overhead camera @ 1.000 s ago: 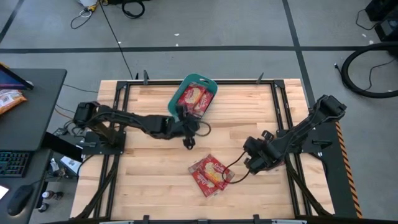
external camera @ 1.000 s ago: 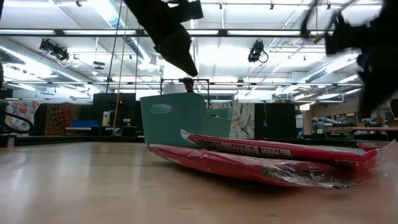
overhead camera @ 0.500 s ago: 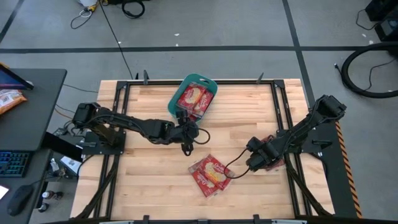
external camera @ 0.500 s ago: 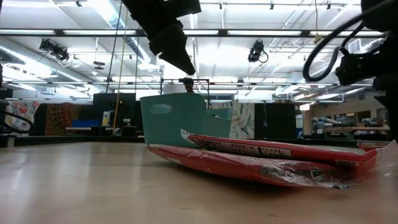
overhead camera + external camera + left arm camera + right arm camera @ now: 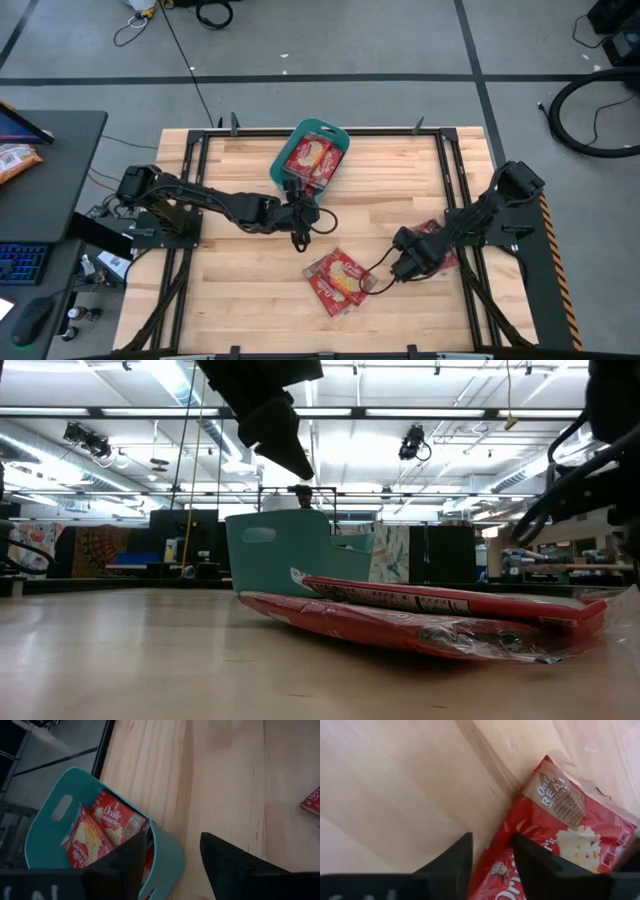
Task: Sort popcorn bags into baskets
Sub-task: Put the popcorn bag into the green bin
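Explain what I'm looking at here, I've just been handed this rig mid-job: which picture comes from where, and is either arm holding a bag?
Two dark robot arms work at a wooden table. The high view looks straight down; the low view sits at table height; each wrist view looks past that arm's own fingers. The teal basket near the far edge has popcorn bags in it. More bags lie piled loose on the table near the front. The left gripper hangs open and empty just beside the basket. The right gripper is open too, at the edge of a bag, holding nothing yet.
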You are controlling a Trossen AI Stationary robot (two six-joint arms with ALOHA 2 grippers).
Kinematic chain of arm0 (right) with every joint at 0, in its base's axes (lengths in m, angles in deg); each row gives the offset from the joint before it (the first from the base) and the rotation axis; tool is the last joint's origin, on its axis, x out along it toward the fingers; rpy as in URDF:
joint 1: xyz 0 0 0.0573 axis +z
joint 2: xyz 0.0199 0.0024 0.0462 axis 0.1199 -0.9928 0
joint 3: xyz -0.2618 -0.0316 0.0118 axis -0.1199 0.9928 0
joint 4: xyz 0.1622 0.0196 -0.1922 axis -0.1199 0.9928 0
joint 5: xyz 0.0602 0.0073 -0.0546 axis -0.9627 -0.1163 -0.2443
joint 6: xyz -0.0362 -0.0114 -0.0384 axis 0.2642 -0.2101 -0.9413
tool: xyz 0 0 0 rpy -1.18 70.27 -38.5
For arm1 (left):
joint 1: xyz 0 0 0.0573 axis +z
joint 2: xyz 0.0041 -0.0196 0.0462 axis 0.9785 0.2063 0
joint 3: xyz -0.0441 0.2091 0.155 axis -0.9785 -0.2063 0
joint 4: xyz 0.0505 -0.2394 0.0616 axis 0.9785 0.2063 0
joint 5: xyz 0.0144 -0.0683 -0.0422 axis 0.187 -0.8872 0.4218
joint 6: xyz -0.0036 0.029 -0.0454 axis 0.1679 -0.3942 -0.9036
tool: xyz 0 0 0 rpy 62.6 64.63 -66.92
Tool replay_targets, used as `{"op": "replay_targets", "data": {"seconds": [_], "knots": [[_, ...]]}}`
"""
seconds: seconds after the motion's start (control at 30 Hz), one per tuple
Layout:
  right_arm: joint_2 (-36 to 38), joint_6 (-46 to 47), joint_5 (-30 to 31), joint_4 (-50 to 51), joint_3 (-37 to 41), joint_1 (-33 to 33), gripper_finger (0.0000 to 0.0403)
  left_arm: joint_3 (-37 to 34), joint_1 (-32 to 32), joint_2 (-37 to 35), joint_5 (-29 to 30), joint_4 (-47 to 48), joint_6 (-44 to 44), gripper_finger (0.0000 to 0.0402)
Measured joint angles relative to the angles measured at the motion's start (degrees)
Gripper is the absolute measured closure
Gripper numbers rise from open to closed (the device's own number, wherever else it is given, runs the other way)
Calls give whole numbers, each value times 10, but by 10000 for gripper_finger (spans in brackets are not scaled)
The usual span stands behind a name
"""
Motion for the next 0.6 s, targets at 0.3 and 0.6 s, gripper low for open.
{"op": "replay_targets", "data": {"seconds": [0.3,0.6], "knots": [[19,-16,-2,0,2,4,393,0,0,0,-24,8,-6,210],[24,-116,82,14,-97,12,396,0,0,3,-156,-5,-6,210]]}}
